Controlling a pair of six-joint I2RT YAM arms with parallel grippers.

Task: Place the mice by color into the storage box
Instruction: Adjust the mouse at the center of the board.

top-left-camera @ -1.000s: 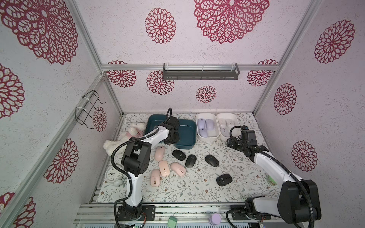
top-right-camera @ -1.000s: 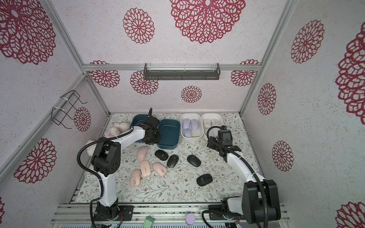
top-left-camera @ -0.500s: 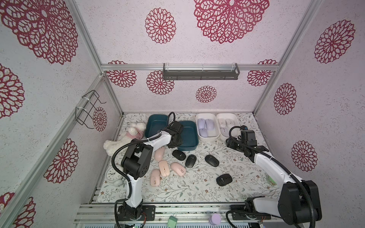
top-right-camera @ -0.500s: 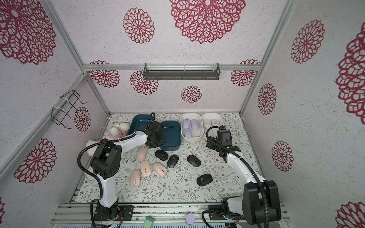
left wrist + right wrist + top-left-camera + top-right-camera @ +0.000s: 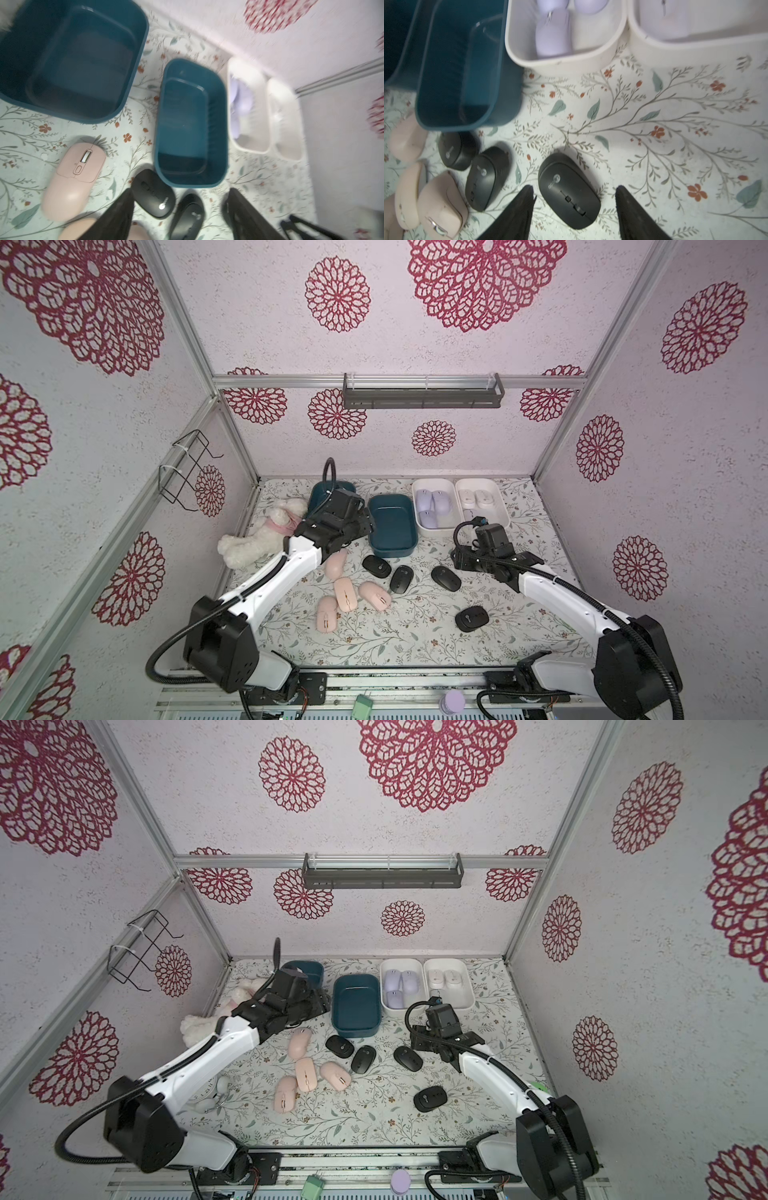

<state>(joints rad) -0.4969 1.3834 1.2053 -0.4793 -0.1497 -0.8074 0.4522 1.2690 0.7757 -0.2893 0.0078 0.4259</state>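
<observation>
Your left tool (image 5: 180,192) hangs released and empty over the black mice (image 5: 153,193) beside the empty blue box (image 5: 220,124). Your right tool (image 5: 574,187) stands parted astride one black mouse (image 5: 566,207) on the desk (image 5: 654,124), evidently lined up to grasp it; pink mice (image 5: 345,593) lie unsorted

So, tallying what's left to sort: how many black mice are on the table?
4 black mice: two side by side before the teal bin, one right of them, one alone nearer the front. The left arm may hide others.

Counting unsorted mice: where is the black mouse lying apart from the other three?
In both top views the lone black mouse lies on the floral mat, front right, beside the right arm's white link.
</observation>
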